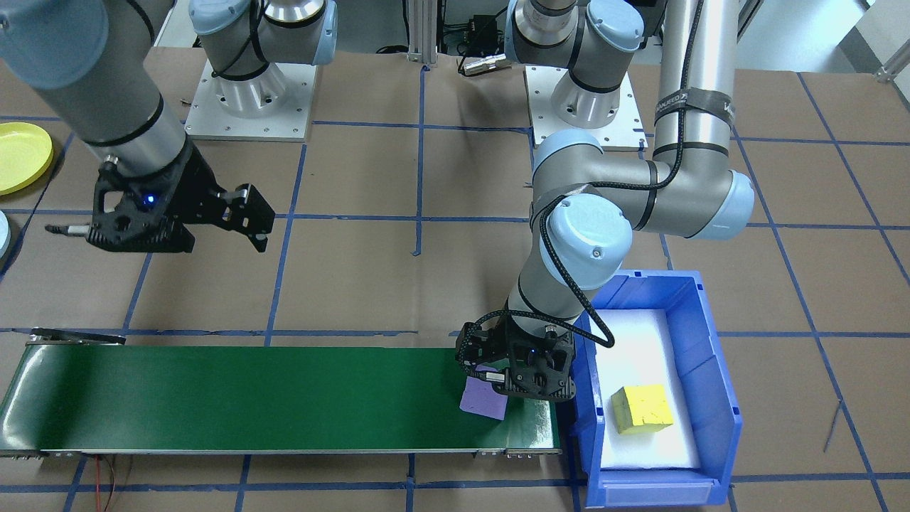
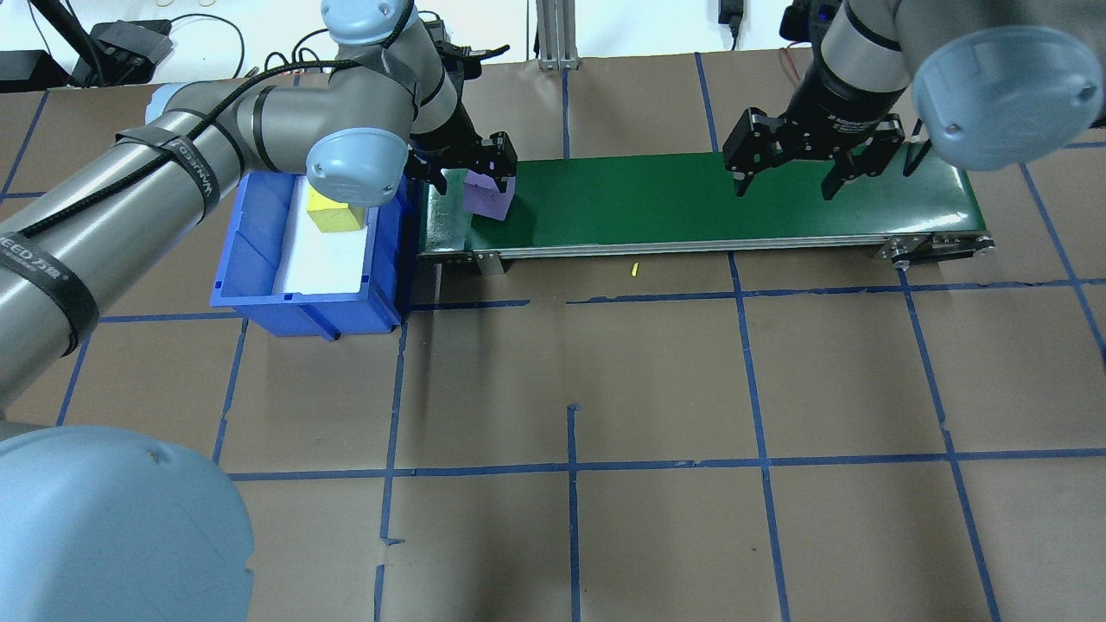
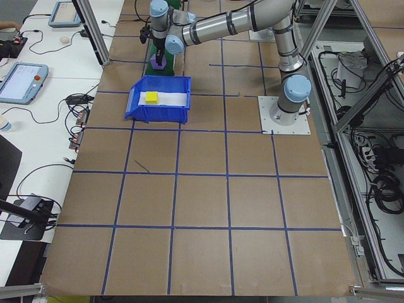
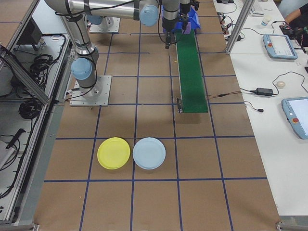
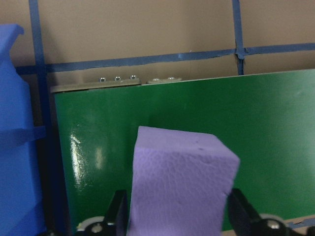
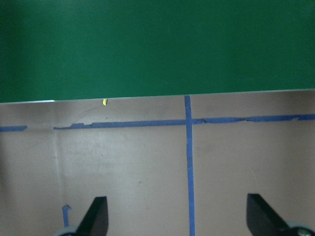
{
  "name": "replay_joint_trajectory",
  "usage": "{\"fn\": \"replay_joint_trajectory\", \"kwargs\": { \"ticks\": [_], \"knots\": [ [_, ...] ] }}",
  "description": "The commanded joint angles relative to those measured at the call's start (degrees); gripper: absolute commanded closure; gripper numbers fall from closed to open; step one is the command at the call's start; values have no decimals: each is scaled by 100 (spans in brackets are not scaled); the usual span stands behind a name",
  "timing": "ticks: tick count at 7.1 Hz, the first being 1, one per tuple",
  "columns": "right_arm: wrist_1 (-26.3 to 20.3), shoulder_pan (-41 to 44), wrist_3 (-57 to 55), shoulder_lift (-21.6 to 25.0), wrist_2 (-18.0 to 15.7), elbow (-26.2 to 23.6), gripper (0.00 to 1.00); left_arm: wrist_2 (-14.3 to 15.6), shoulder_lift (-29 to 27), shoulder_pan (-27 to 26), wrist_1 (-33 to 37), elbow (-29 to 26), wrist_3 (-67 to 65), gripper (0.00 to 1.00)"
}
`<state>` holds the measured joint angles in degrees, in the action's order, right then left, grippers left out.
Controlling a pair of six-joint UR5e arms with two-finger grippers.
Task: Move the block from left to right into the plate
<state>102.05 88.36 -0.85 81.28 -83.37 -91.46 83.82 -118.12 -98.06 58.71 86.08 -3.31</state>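
Note:
A purple foam block [image 1: 483, 402] [image 2: 488, 197] sits at the end of the green conveyor belt [image 1: 249, 398] nearest the blue bin. My left gripper [image 1: 522, 377] [image 2: 471, 177] is open over it. In the left wrist view the block [image 5: 179, 182] shows between the open fingers [image 5: 118, 211]. My right gripper [image 1: 259, 227] [image 2: 782, 177] hangs open and empty above the belt's other half, and its wrist view shows the belt edge [image 6: 147, 44] and bare paper. A yellow plate [image 4: 113, 153] [image 1: 21, 156] and a light blue plate [image 4: 149, 153] lie on the robot's right.
A blue bin [image 1: 711, 370] [image 2: 259, 259] with a white liner stands against the belt's end by my left gripper. It holds a yellow block [image 1: 642, 409] [image 2: 335, 216]. Brown paper with blue tape lines covers the table. A small yellow scrap [image 2: 635, 269] lies beside the belt.

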Motion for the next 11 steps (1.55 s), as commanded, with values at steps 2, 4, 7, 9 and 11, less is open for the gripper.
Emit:
{"fn": "replay_joint_trajectory", "kwargs": {
  "ticks": [2,4,7,9,11],
  "knots": [
    [632,-3,-1024,-1139,837,601,0,107,542,49,158,-83,23,0],
    [1252,6,-1252,-1569,1296,620,0,573,528,635,525,-380,41,0],
    [1432,23,-1802,-1730,1375,630,0,539,-25,1559,493,-444,366,0],
    [1432,129,-1770,-1721,1595,332,0,530,-236,1676,484,-312,287,0],
    [1423,129,-1857,-1730,1596,278,0,503,-439,1676,345,-233,278,0]
  ]
}}
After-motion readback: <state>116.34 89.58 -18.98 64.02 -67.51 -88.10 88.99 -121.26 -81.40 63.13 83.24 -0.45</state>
